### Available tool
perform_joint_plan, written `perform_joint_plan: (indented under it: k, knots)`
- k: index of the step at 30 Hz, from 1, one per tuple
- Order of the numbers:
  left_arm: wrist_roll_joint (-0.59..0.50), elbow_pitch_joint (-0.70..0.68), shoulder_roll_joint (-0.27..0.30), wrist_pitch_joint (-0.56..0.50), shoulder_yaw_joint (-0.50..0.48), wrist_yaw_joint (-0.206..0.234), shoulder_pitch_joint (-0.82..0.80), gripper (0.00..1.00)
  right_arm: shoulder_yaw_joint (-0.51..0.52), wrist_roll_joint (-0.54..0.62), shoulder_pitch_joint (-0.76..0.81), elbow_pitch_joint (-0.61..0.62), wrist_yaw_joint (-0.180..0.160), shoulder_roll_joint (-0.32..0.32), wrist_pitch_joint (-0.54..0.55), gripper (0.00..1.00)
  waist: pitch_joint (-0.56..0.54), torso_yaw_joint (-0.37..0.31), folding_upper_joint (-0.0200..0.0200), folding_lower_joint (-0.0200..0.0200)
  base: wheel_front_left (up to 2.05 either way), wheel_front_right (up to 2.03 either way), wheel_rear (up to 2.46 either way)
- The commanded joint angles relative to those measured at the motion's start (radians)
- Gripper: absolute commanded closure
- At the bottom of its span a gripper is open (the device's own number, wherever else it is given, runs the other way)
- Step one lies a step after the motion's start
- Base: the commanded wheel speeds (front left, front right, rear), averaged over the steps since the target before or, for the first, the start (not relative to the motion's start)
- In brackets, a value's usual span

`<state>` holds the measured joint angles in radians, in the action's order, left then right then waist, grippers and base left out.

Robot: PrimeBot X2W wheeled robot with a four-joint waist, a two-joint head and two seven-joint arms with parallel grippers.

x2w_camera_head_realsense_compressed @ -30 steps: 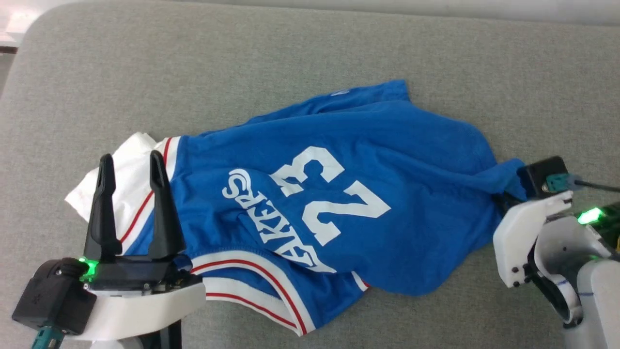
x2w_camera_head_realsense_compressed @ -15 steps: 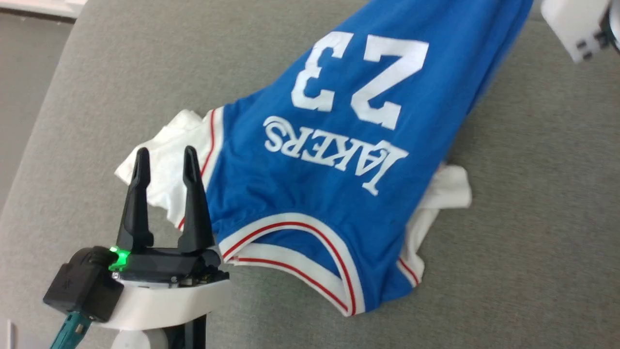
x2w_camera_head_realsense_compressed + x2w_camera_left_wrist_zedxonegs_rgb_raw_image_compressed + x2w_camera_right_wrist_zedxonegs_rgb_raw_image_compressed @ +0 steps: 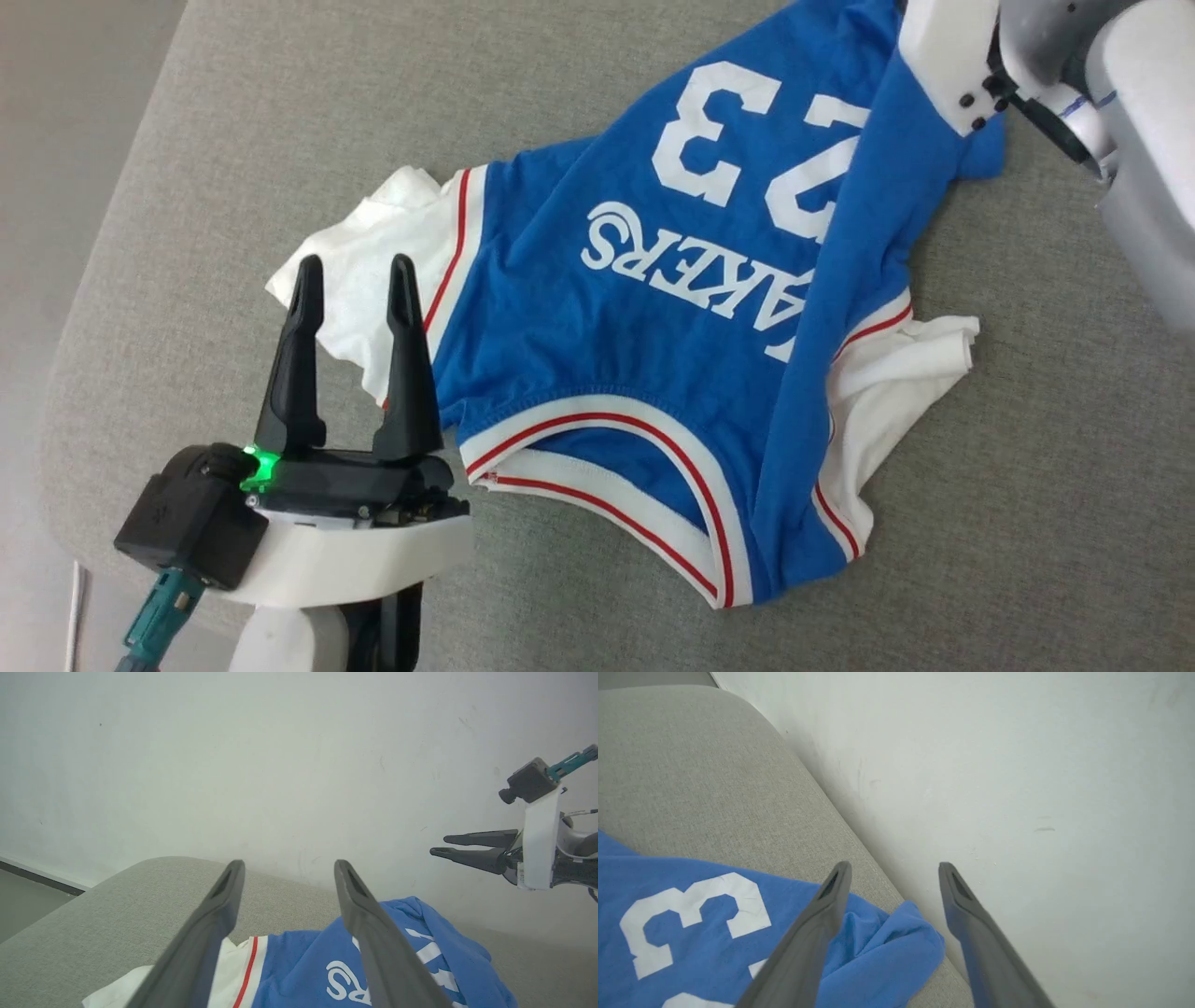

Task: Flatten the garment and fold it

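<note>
The garment [image 3: 653, 355] lies diagonally: white sleeve [image 3: 373, 261] near the spread left fingers [image 3: 297, 373], far blue corner [image 3: 901, 947] beneath the spread, empty right fingers [image 3: 808, 942].

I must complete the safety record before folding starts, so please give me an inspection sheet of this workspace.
Surface: grey cushion, rounded corner.
Job's things: blue shirt lies crumpled, print up, not yet flat.
Clutter: nothing seen.
Tools: left tool open, hovers by the white sleeve; right tool open, empty, above the shirt's blue corner.
Cables: teal plug at the left wrist.
Surroundings: pale wall behind; floor at the left.
</note>
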<state>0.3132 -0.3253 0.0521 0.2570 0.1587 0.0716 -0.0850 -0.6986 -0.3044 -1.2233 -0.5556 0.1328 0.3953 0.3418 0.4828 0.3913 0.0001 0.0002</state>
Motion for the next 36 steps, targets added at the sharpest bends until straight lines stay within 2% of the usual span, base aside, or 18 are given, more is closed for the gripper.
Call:
perform_joint_plan:
  k: [1, 4, 7, 10, 13, 16, 19, 22, 26, 31, 36]
  knots:
    - [-0.009, 0.003, -0.002, 0.005, -0.007, 0.004, -0.002, 0.00, 0.013, -0.018, 0.007, 0.009, -0.002, 0.001, -0.018, 0.00, -0.029, -0.027, -0.0001, -0.0002, 0.00, 0.00, 0.00]
    - [-0.025, -0.001, -0.002, 0.005, -0.025, 0.004, 0.017, 0.00, 0.064, -0.068, 0.061, 0.063, -0.002, 0.012, -0.045, 0.00, -0.068, -0.058, -0.0001, -0.0002, 0.00, 0.00, 0.00]
    - [-0.041, -0.010, -0.002, 0.005, -0.044, 0.002, 0.041, 0.00, 0.140, -0.118, 0.182, 0.162, -0.002, 0.034, -0.015, 0.00, -0.104, -0.087, -0.0001, -0.0002, 0.00, 0.00, 0.00]
    - [-0.051, -0.022, -0.002, 0.005, -0.056, 0.002, 0.060, 0.00, 0.260, -0.157, 0.369, 0.299, -0.002, 0.058, 0.062, 0.00, -0.128, -0.108, -0.0001, -0.0002, 0.00, 0.00, 0.00]
    - [-0.056, -0.032, -0.002, 0.005, -0.061, 0.002, 0.077, 0.00, 0.406, -0.138, 0.603, 0.468, -0.002, 0.058, 0.145, 0.00, -0.136, -0.119, -0.0001, -0.0002, 0.00, 0.00, 0.00]
    - [-0.056, -0.037, -0.002, 0.005, -0.057, 0.000, 0.084, 0.00, 0.558, -0.088, 0.843, 0.642, -0.002, -0.001, 0.216, 0.00, -0.136, -0.117, -0.0001, -0.0002, 0.00, 0.00, 0.00]
    - [-0.054, -0.042, -0.002, 0.005, -0.055, 0.002, 0.088, 0.00, 0.650, -0.036, 1.040, 0.792, -0.002, -0.092, 0.268, 0.00, -0.129, -0.112, -0.0001, -0.0002, 0.00, 0.00, 0.00]
    - [-0.050, -0.043, -0.002, 0.005, -0.054, 0.004, 0.087, 0.00, 0.669, -0.003, 1.153, 0.893, -0.002, -0.159, 0.300, 0.00, -0.121, -0.105, -0.0001, -0.0002, 0.00, 0.00, 0.00]
    - [-0.046, -0.041, -0.002, 0.005, -0.047, 0.002, 0.076, 0.00, 0.635, 0.042, 1.180, 0.939, -0.002, -0.164, 0.317, 0.00, -0.105, -0.089, -0.0001, -0.0002, 0.00, 0.00, 0.00]
    - [-0.035, -0.036, -0.002, 0.005, -0.032, 0.006, 0.064, 0.00, 0.597, 0.074, 1.147, 0.906, -0.002, -0.138, 0.333, 0.00, -0.089, -0.064, -0.0001, -0.0002, 0.00, 0.00, 0.00]
    - [-0.018, -0.025, -0.002, 0.005, -0.017, 0.010, 0.059, 0.00, 0.546, 0.084, 1.099, 0.809, -0.002, -0.112, 0.342, 0.00, -0.076, -0.029, -0.0001, -0.0002, 0.00, 0.00, 0.00]
